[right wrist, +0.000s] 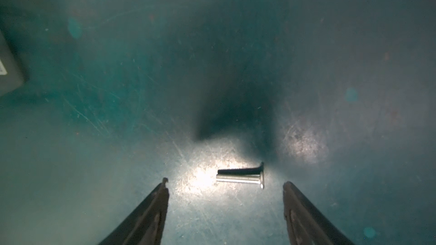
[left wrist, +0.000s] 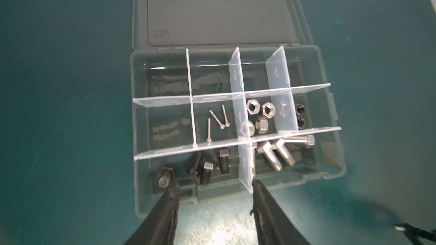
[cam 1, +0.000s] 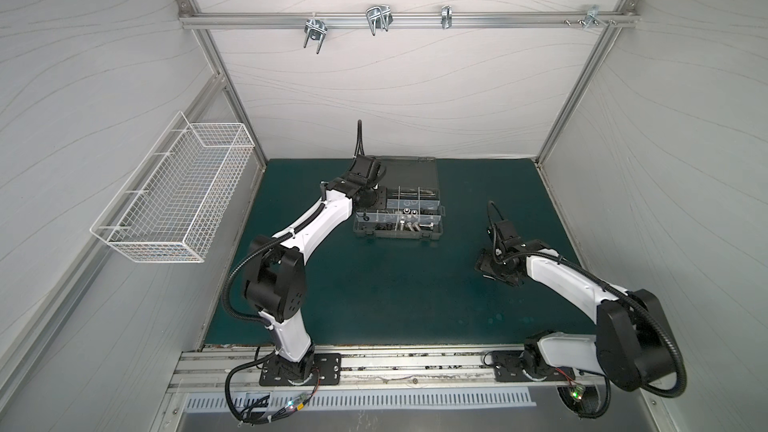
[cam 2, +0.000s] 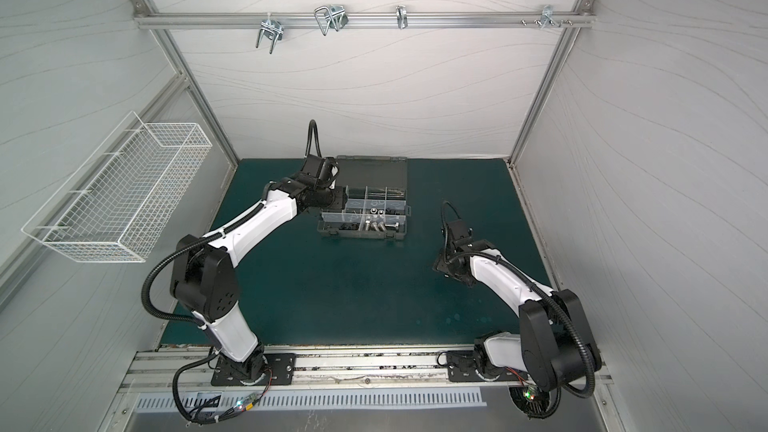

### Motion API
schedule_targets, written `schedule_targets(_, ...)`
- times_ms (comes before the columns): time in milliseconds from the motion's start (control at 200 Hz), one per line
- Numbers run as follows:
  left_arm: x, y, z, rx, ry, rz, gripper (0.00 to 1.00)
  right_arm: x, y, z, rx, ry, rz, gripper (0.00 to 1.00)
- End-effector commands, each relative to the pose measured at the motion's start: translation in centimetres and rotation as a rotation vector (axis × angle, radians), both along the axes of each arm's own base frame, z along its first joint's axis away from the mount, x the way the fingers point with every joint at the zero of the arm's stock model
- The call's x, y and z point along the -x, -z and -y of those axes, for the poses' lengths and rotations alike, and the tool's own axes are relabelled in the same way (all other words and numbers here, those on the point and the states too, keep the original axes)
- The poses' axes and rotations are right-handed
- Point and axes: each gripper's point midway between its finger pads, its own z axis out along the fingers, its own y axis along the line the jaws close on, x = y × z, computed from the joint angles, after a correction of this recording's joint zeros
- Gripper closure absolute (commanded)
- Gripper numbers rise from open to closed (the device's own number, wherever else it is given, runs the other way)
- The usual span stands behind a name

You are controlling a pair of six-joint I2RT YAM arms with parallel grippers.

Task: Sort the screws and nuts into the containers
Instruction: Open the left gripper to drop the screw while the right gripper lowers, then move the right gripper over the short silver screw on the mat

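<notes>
Looking through my wrist cameras, I see the left gripper (left wrist: 215,185) spread apart and empty at the near edge of the organizer case (left wrist: 333,159). Just ahead, black bolts (left wrist: 206,173) lie in their compartment. The right gripper (right wrist: 226,182) is spread too, straddling a silver screw (right wrist: 239,178) that lies flat on the green mat (right wrist: 94,114).

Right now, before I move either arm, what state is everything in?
Organizer case: resting on the mat, compartments partly filled.
Lid: open, laid flat behind.
Left gripper: open, empty, over the black bolts.
Right gripper: open, empty, either side of the silver screw.
Silver screw: lying flat on the mat, untouched.
</notes>
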Motion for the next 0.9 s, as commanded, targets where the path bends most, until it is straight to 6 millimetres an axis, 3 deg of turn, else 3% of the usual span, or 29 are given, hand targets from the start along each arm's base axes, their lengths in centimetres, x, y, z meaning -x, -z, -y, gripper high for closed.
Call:
schedule_targets(0,0.4,-1.7,0.2,0.063,-0.011,0.041,0.45,1.2,0.6,-0.5,-0.046,0.028,-0.036,0.26)
schedule_targets(195,2.3,-2.8,0.2,0.125,-0.003,0.049,0.32,1.8,1.0,-1.2,-0.094,0.041,-0.046,0.30)
schedule_targets(375,3.7,-2.8,-0.7,0.154,-0.047,0.070,0.08,2.3,1.5,-1.6,-0.107,0.036,-0.067,0.32)
schedule_targets(465,4.3,-2.7,-1.1,0.153,-0.065,0.069,0.01,2.4,1.7,-1.7,-0.116,0.037,-0.070,0.32)
schedule_targets(890,5.9,-1.9,-1.2,0.196,-0.069,0.049,0.01,1.6,2.6,-2.2,-0.126,0.042,-0.072,0.36)
